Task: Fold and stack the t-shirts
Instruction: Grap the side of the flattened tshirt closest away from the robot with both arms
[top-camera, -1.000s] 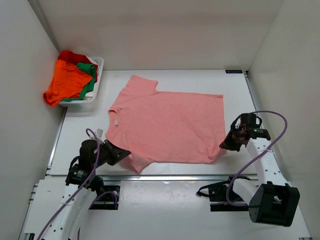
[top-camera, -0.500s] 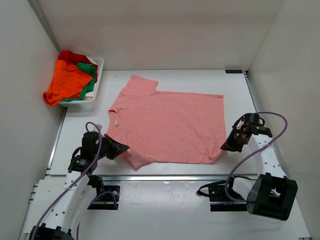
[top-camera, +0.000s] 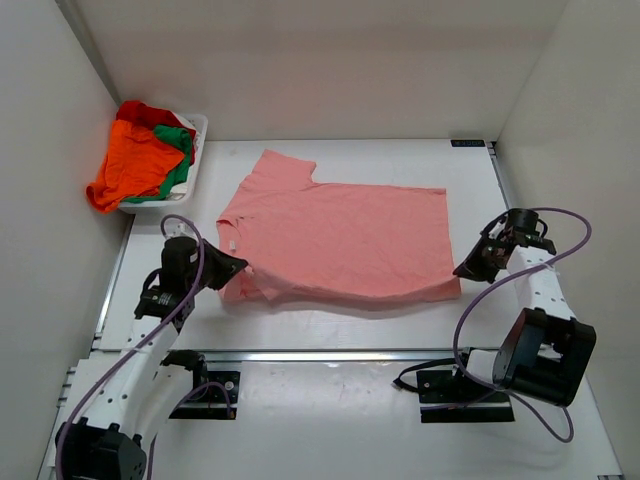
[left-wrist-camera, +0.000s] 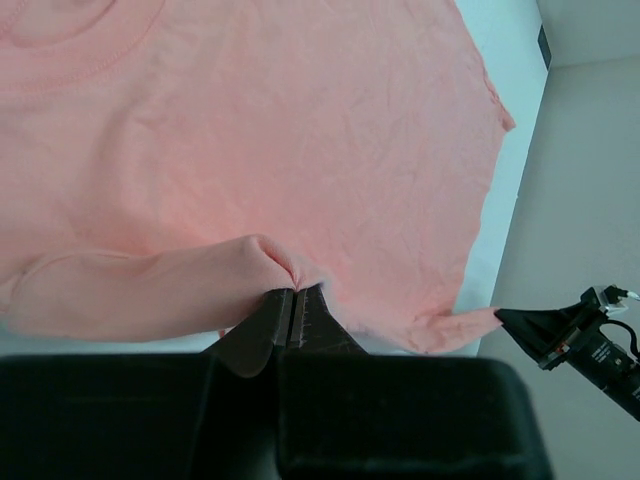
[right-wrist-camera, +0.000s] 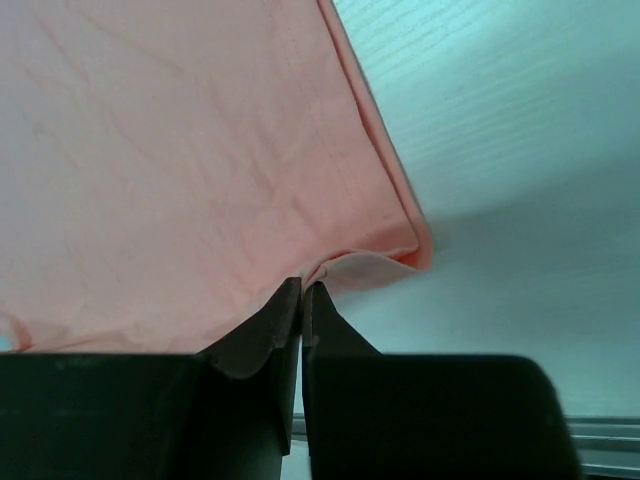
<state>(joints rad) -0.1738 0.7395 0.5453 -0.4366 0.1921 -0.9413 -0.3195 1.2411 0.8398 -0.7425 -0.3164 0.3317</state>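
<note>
Left wrist view: left gripper jaws are pressing fully together, pinching a bunched fold of the salmon pink t-shirt at its near-left sleeve.

Right wrist view: right gripper jaws are likewise clamping tight on that shirt's near-right hem corner, where the cloth is curling under.

Top view: the shirt is lying spread on the white table, its near edge running between the two grips. White basket is sitting just off the shirt's far-left sleeve, holding an orange t-shirt, a green t-shirt and a red t-shirt.
</note>
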